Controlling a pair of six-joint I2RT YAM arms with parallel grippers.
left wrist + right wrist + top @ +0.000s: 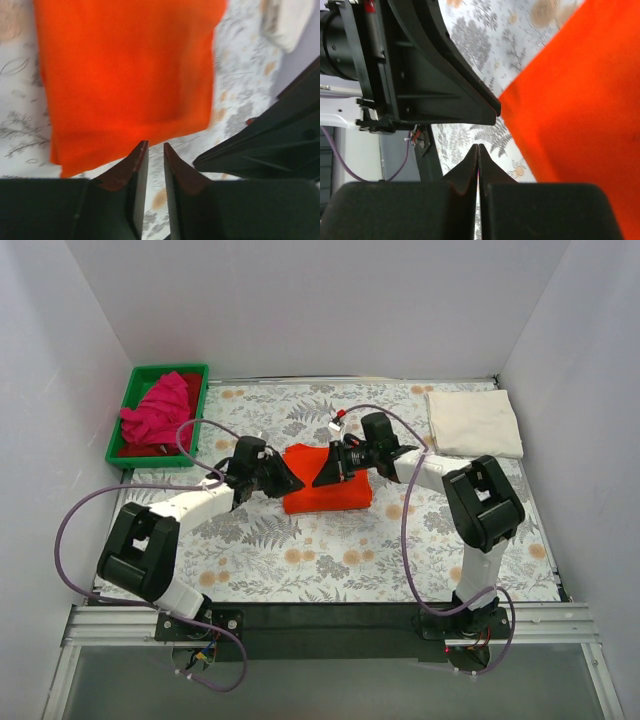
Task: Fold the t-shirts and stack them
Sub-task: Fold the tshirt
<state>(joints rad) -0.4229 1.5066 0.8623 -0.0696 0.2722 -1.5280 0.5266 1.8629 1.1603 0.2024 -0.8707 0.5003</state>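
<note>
Left gripper (pixel 156 145) seen slightly parted, nothing held, at edge of folded orange-red t-shirt (pixel 326 496). Right gripper (pixel 478 148) pressed closed, empty. Red-and-white tag (pixel 340 421) possibly labelled; too small to be read.

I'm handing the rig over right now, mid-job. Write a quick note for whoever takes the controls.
Left pincer: jaws slightly apart, empty, at the orange shirt's edge.
Right pincer: shut, empty, beside the same shirt.
Orange shirt: looks folded, mid-table on the floral cloth.
Cream shirt: folded, back right corner.
Pink shirt: crumpled in the green tray, back left.
Done: two shirts folded.
Left: fold the pink one and the dark red one under it, stack all four.
</note>
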